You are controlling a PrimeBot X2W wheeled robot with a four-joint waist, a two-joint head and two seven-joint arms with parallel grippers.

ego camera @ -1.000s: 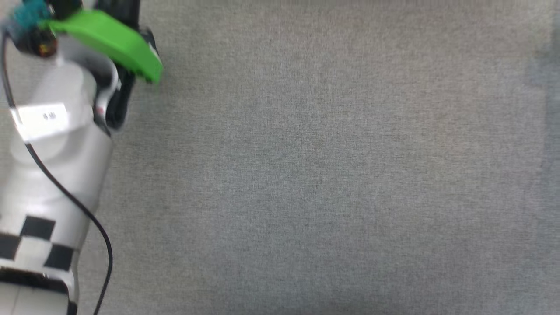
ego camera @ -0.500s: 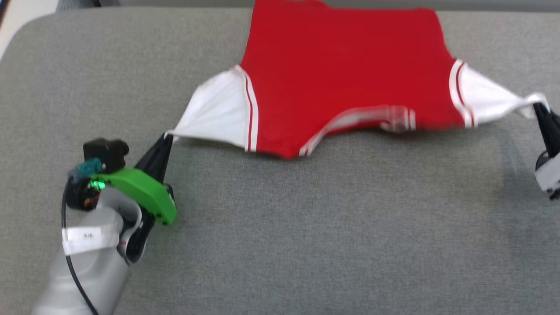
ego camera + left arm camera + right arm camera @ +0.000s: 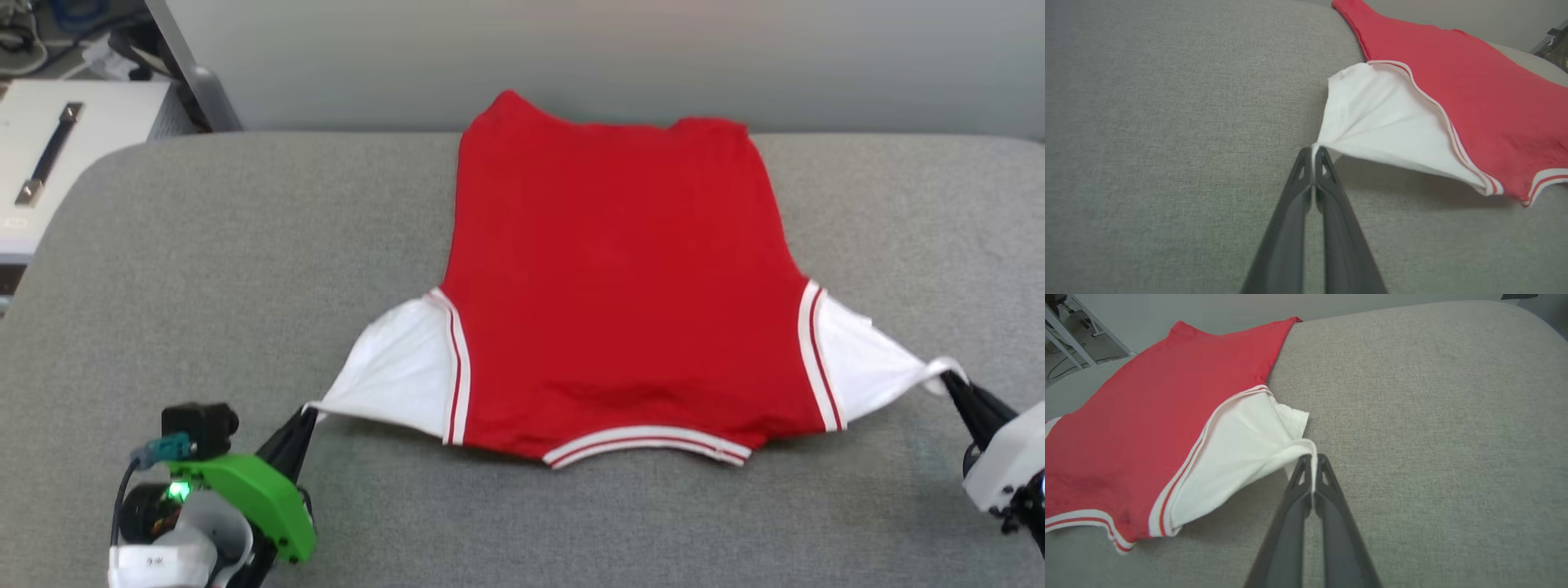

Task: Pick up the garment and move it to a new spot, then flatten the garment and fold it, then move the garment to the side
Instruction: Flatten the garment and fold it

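Grey, perhaps padded surface [image 3: 229, 245]; garment [image 3: 612, 286] atop

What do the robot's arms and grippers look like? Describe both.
Left gripper: two long, dark, tapering fingers on a bright green bracket, with a black camera block, teal connector, black cable and a white label. Right gripper: the same dark fingers on a white housing. Small triangular cut-outs sit near the fingertips.
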